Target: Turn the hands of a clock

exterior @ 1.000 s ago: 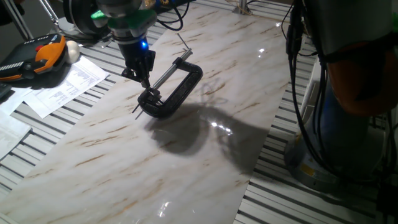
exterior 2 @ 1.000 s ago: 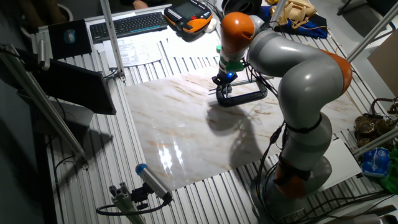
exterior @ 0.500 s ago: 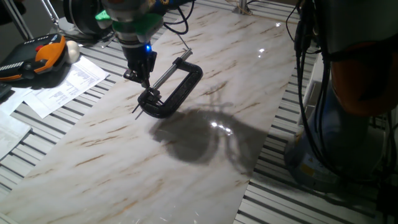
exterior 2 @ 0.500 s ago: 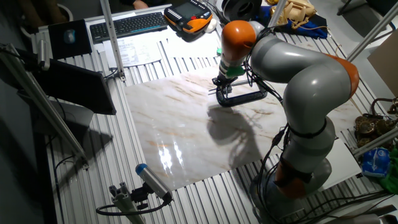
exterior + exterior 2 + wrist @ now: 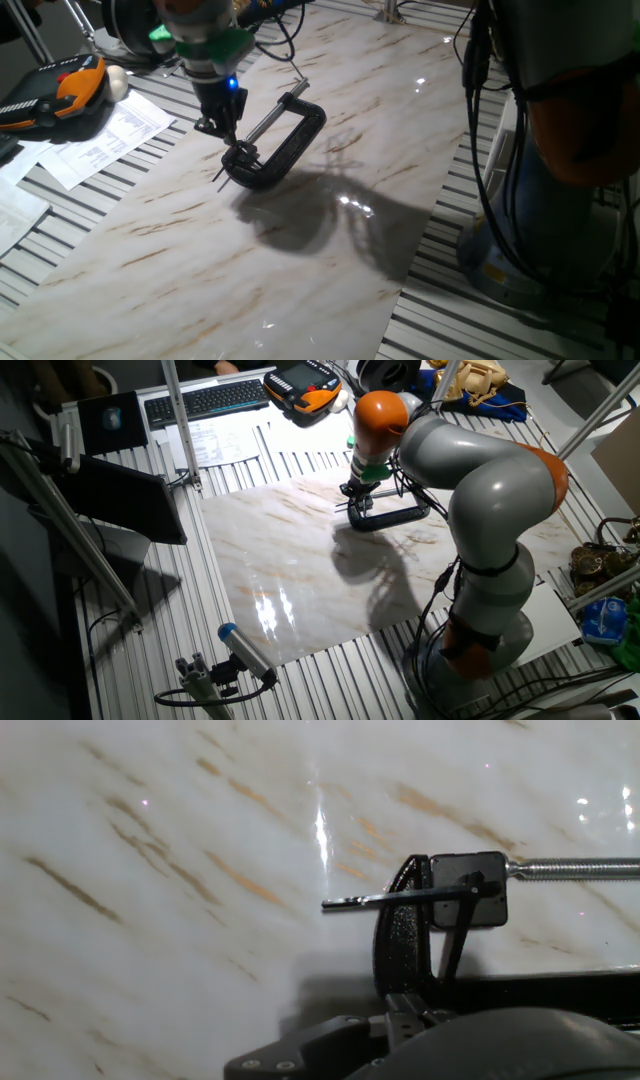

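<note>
I can read no text, brand or number anywhere around me. The printed sheets [image 5: 100,140] lying beside the marble slab [image 5: 300,250] carry lines too small and blurred to read.

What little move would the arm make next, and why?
Probably ease the pincer down onto the cross-pin. It hangs just above the clamp's fixed-jaw end, apparently not touching, and the pin juts out sideways on the marble, free to be pushed round.
</note>
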Robot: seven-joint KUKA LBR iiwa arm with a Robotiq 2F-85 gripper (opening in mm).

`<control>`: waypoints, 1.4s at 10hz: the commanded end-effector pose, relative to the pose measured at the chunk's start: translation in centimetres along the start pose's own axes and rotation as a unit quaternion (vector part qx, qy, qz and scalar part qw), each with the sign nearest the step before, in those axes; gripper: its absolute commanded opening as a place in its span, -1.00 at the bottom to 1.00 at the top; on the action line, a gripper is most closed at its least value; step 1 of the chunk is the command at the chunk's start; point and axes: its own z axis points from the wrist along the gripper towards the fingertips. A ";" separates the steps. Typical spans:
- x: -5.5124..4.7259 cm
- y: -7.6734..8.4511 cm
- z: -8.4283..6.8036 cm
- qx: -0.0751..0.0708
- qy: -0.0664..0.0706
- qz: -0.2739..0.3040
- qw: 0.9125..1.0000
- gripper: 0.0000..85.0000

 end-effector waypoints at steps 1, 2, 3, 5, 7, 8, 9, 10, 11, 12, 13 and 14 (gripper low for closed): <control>-0.2 0.2 0.4 -0.002 0.000 0.000 1.000 -1.00; -0.5 0.5 1.1 -0.002 -0.001 0.000 1.000 -1.00; -0.7 0.9 1.8 -0.002 -0.003 0.001 1.000 -1.00; -1.1 1.2 2.8 -0.004 -0.002 0.005 1.000 -1.00; -1.2 1.5 3.7 -0.004 0.001 0.005 1.000 -1.00; -1.2 1.7 4.0 0.000 0.001 0.007 1.000 -1.00; -1.3 1.7 4.1 0.003 0.001 0.006 1.000 -1.00; -1.6 1.5 4.4 -0.002 0.004 0.002 1.000 -1.00; -1.9 1.4 4.7 -0.001 0.005 0.000 1.000 -1.00; -2.0 1.4 4.9 -0.002 0.003 -0.001 1.000 -1.00; -2.1 1.7 5.1 0.000 0.001 -0.001 1.000 -1.00; -2.2 1.8 5.2 0.001 0.005 -0.002 1.000 -1.00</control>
